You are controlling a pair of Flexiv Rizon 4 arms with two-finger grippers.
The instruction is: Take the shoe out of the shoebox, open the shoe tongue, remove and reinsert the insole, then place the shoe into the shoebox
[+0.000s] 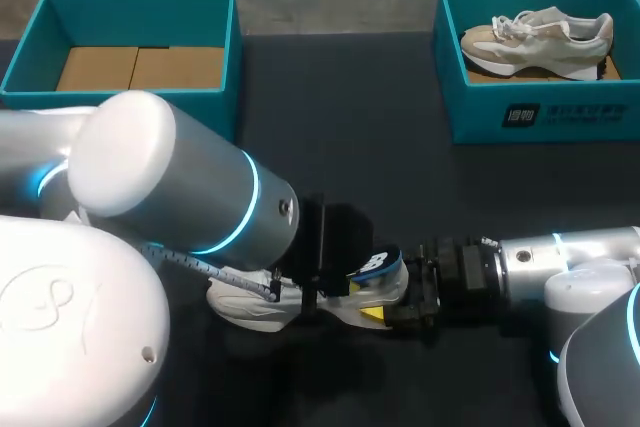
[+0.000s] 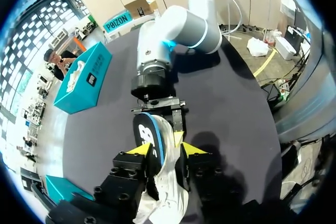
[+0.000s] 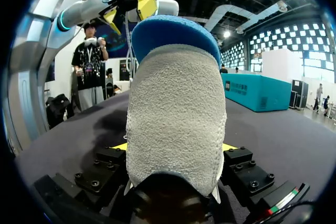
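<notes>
Shoe (image 1: 250, 309), white, lies low in the middle of the frame on a dark matte surface (image 1: 340, 127) that fills nearly the whole head view. Its long axis runs left to right, with its left part under the left arm (image 1: 170, 187). The left end is the toe.

At the upper left stands a teal shoebox (image 1: 140, 17), lid off, showing only its brown cardboard floor. Below it the left arm crosses from the lower left toward the middle. The left pincer (image 2: 165, 149) is partly open above the shoe.

A blue-edged insole (image 1: 378, 265) sticks up out of the shoe at its right end. The dark printed face is toward the left arm, the blue underside toward the right arm (image 1: 560, 257). The right pincer (image 3: 176, 146) comes in level from the lower right and grasps the heel of the shoe, a yellow tip showing at each side of it.

At the upper right a second teal shoebox (image 1: 580, 117) holds a beige sneaker (image 1: 540, 39), lying lengthwise left to right, well apart from the arms.
</notes>
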